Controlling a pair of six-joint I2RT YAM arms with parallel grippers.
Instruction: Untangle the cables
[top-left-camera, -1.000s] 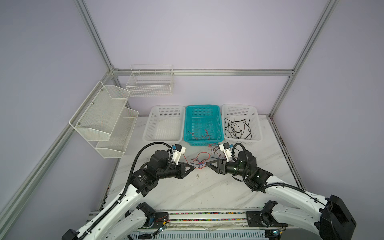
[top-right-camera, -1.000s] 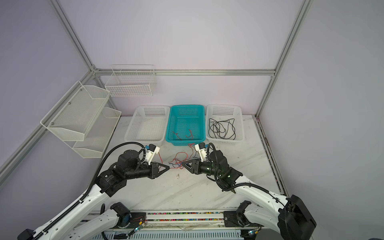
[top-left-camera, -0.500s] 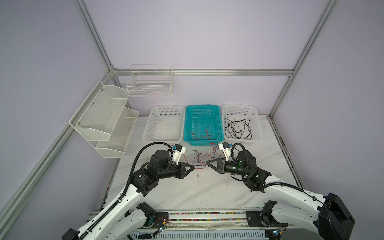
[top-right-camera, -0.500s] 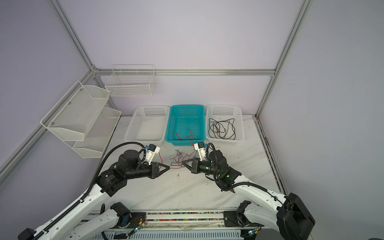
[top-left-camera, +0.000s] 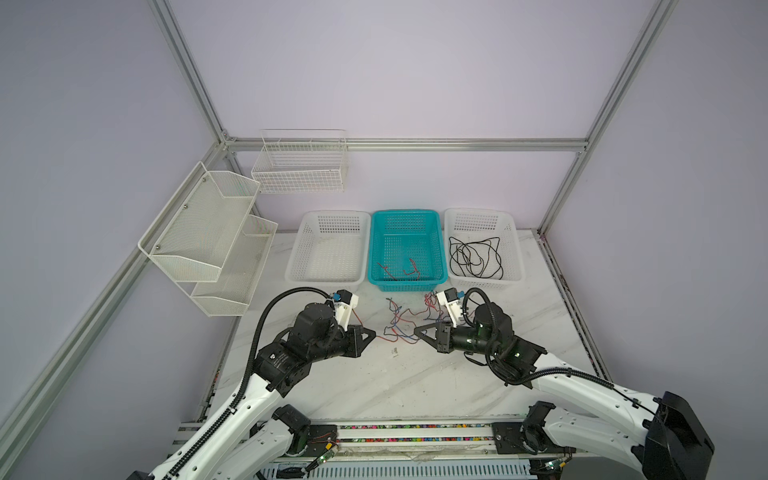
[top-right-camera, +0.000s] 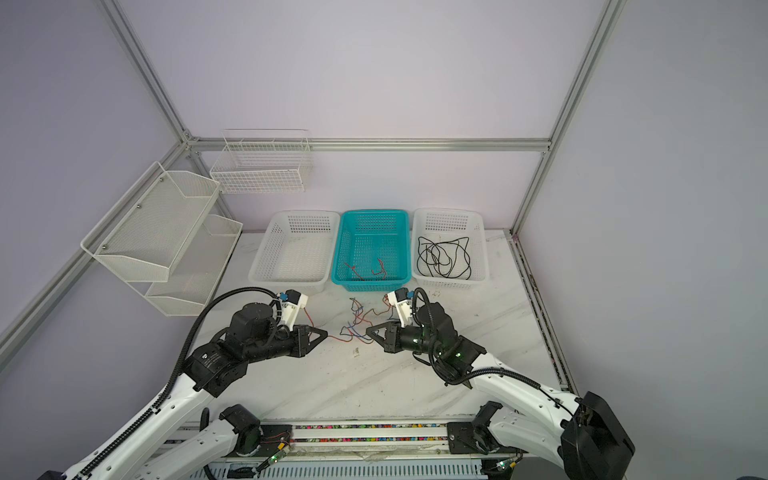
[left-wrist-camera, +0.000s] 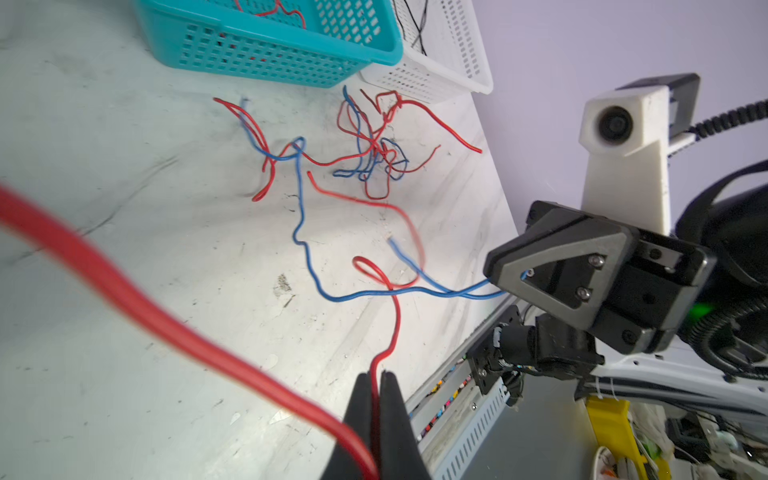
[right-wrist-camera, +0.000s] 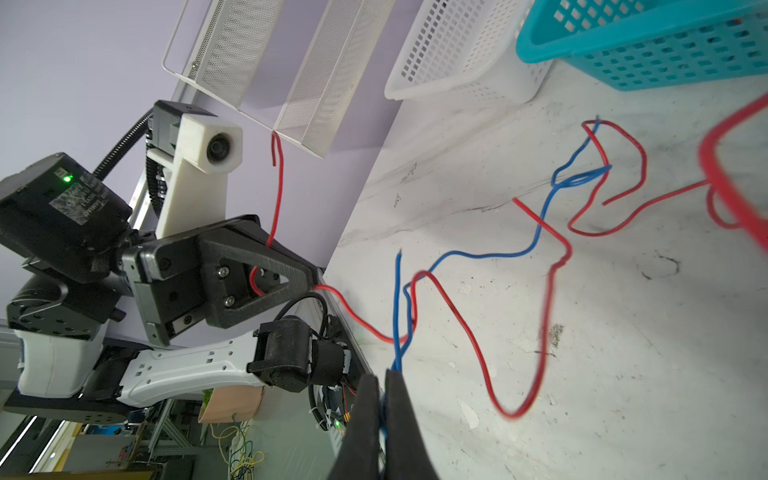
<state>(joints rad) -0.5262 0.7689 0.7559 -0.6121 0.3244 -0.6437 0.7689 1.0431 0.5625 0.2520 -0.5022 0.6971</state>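
A tangle of red and blue cables (top-left-camera: 400, 322) (top-right-camera: 356, 322) lies on the white table between both grippers. My left gripper (top-left-camera: 374, 333) (top-right-camera: 326, 332) (left-wrist-camera: 377, 374) is shut on a red cable (left-wrist-camera: 394, 316), which loops back past its fingers. My right gripper (top-left-camera: 415, 331) (top-right-camera: 367, 331) (right-wrist-camera: 382, 376) faces it and is shut on a doubled blue cable (right-wrist-camera: 400, 336). That blue cable (left-wrist-camera: 374, 293) runs from the right gripper into the tangle and crosses the held red one. Black cables (top-left-camera: 476, 257) lie coiled in the right white basket.
Three baskets stand in a row at the back: an empty white one (top-left-camera: 328, 216), a teal one (top-left-camera: 405, 215) holding short red cables (top-left-camera: 411, 268), and the white one (top-left-camera: 482, 212) with the black cables. A mesh shelf (top-left-camera: 208, 232) and a wire basket (top-left-camera: 299, 166) hang at left.
My right gripper's jaws have closed onto the blue cable. Both arms have stayed almost where they were, and the left gripper keeps its hold on the red cable.
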